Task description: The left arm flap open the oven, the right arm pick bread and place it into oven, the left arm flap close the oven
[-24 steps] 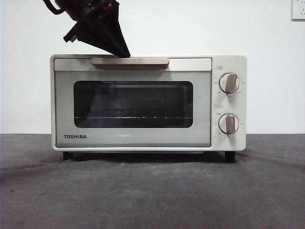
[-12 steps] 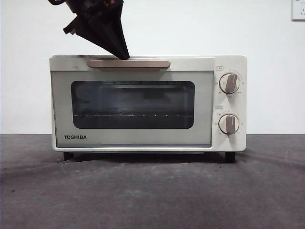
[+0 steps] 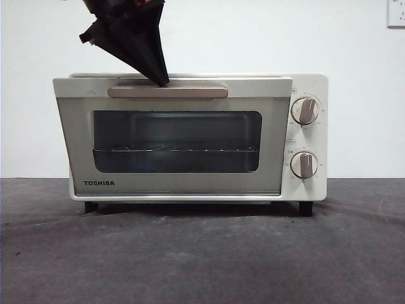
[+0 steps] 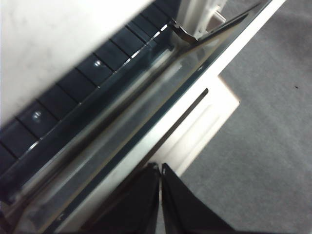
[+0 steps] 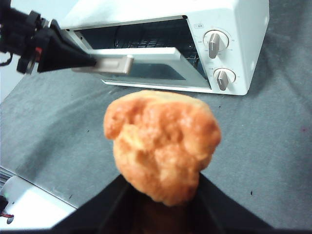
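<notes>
The cream-white TOSHIBA oven stands in the middle of the grey table. Its glass door is tipped partly open toward the front camera, and the wire rack shows behind the glass. My left gripper comes down from the upper left, shut, with its pointed tip behind the beige handle. In the left wrist view the shut left gripper sits at the door's top edge. My right gripper is shut on the golden-brown bread, held above the table in front of the oven.
A grey cloth covers the table in front of the oven. A white wall stands behind, with a socket plate at the top right. A white object lies off the table's edge in the right wrist view.
The oven door has swung from shut to partly open, its top edge coming forward. My left gripper tip has stayed at the handle and moved with it.
</notes>
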You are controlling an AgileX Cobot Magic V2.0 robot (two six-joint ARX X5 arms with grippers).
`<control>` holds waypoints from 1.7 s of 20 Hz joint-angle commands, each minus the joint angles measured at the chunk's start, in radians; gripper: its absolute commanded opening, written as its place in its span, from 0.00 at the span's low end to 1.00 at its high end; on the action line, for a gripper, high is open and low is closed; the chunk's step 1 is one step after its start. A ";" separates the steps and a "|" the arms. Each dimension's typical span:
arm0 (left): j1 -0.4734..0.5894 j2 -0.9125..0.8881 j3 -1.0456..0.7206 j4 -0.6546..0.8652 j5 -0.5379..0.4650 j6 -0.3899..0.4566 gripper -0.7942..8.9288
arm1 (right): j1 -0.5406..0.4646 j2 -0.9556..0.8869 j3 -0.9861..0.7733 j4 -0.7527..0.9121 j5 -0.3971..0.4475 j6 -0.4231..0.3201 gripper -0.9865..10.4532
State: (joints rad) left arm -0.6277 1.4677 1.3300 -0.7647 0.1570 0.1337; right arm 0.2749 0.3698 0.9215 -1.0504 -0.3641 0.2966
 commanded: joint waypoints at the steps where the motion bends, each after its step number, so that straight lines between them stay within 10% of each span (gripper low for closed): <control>1: -0.002 0.008 -0.062 0.006 -0.054 -0.021 0.10 | 0.005 -0.001 0.017 0.010 -0.002 0.009 0.20; 34: -0.257 -0.225 -0.613 0.390 -0.261 -0.349 0.10 | 0.005 -0.001 0.017 0.010 -0.002 0.002 0.20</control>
State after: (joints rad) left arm -0.8761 1.2293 0.7074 -0.3962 -0.0872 -0.2031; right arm 0.2749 0.3695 0.9215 -1.0504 -0.3641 0.2962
